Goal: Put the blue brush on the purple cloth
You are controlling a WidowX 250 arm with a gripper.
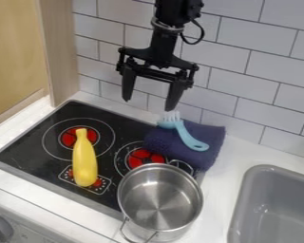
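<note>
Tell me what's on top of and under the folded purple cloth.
On the folded purple cloth lies a light-blue, curved-handled brush. Beneath the cloth are parts of the black glass stovetop and white counter; anything else there is covered.

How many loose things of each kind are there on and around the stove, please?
Blue brush: 1
Purple cloth: 1
Metal pot: 1
Yellow squash-shaped thing: 1
Total: 4

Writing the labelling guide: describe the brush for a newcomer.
Find the black stovetop, then the bundled dark purple cloth over its far right corner. The light blue brush, pale bristles, curved handle, lies on top. Its colour and slim shape separate it from the round steel pot.
</note>
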